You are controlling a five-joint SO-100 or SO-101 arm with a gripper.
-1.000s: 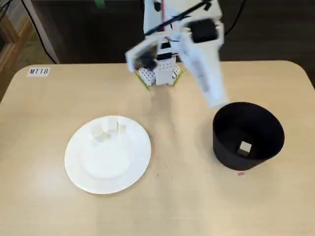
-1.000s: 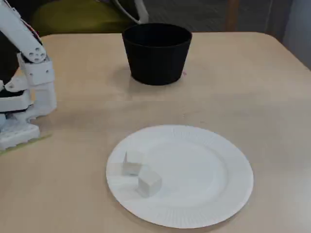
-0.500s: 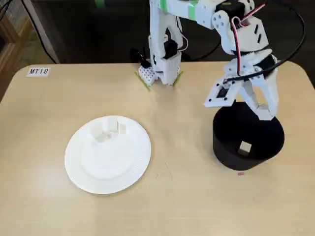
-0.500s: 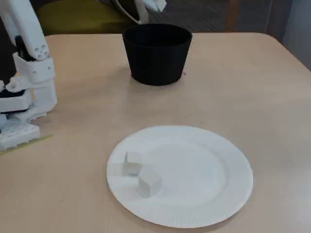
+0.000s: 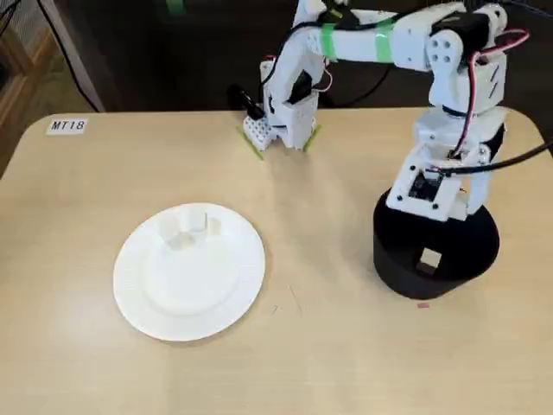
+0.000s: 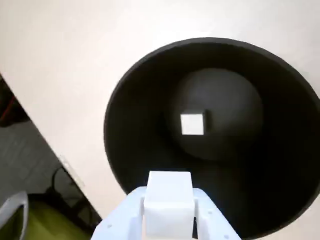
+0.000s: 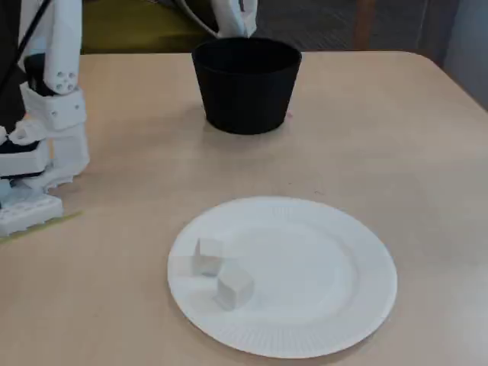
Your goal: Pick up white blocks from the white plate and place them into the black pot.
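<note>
The black pot (image 5: 397, 259) stands at the right of the table in a fixed view, with one white block (image 5: 428, 258) lying on its floor. My gripper (image 5: 436, 207) hangs right above the pot's mouth. In the wrist view the gripper (image 6: 169, 197) is shut on another white block (image 6: 168, 200), and the pot (image 6: 135, 135) opens below with the loose block (image 6: 192, 124) at its bottom. The white plate (image 5: 199, 294) lies at the left with white blocks (image 5: 179, 236) clustered at its far side. Another fixed view shows the plate (image 7: 320, 282), its blocks (image 7: 234, 288) and the pot (image 7: 245, 88).
The arm's base (image 5: 281, 121) is clamped at the table's far edge, and shows as a white base (image 7: 38, 160) at the left of another fixed view. A label reading MT18 (image 5: 67, 125) is stuck at the far left corner. A small pink mark (image 5: 422, 304) lies by the pot.
The arm has swung from near its base out to the pot and come down over its mouth. The blocks on the plate and in the pot have not moved.
</note>
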